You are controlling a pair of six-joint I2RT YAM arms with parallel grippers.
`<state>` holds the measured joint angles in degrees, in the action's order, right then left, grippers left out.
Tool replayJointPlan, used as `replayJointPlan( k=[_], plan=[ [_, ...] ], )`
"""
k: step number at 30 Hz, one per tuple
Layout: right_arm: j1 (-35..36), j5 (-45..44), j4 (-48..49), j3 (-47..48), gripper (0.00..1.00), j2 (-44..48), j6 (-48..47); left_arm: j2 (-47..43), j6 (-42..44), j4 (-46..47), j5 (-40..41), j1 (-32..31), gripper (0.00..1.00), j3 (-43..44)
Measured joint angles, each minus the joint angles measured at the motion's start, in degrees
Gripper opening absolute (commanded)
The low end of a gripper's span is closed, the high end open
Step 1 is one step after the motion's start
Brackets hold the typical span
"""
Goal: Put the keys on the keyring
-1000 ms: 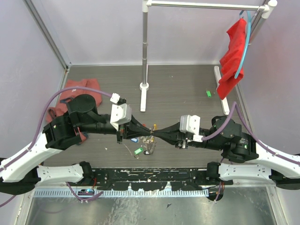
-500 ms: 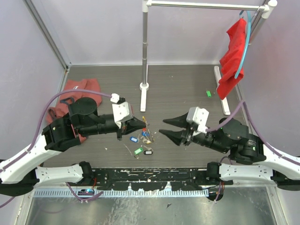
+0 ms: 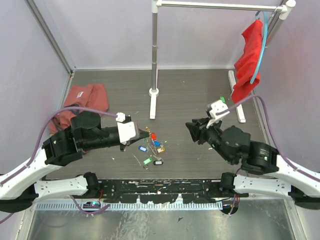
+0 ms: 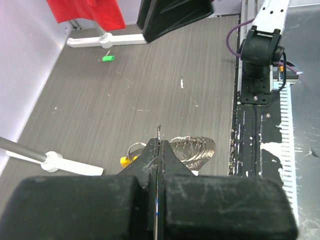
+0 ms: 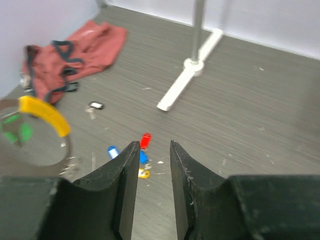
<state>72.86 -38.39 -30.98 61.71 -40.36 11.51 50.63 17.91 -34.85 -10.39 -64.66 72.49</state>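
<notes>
Our left gripper [image 4: 159, 144] is clamped tight on a thin end of the keyring [image 4: 192, 149], seemingly steadying the coiled loop so keys can be threaded on. Our right gripper [image 5: 153, 146], fingers slightly apart and empty, points toward the keys [image 3: 154, 145] scattered on the table [image 3: 200, 90] between the arms.

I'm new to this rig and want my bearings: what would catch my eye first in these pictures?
The bright red cloth hanging from the metal rail at the far right stands out first. Mid-table, small keys with red, blue and green plastic tags lie scattered between the left gripper and the right gripper. The left one pinches a silvery coiled keyring with a yellow section.
</notes>
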Motion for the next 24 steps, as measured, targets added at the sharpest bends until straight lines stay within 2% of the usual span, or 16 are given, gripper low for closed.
replayJointPlan(
  k=[3, 6, 9, 14, 24],
  plan=[
    [-9.6, 5.4, -1.2, -0.3, 0.36, -3.3, 2.1, -0.1, 2.1, 0.1, 0.2, 0.0, 0.0, -0.2],
    [-23.4, 16.2, -0.8, -2.2, 0.36, -7.3, 4.0, -0.1, 3.7, 0.1, 0.3, 0.0, 0.0, -0.7],
    [-30.9, 25.6, 0.2, -6.1, 0.37, -10.6, 6.3, -0.3, 4.7, 0.3, 0.2, 0.0, 0.0, -1.3],
    [-33.5, 36.4, 3.3, -14.6, 0.39, -12.7, 12.2, -1.1, 5.4, 0.3, -1.0, 0.0, 0.0, -1.8],
    [-33.6, 46.8, 16.0, -29.3, 0.4, -11.8, 25.2, -3.8, 6.2, 1.1, -3.0, -0.7, 0.0, -2.3]
  ],
)
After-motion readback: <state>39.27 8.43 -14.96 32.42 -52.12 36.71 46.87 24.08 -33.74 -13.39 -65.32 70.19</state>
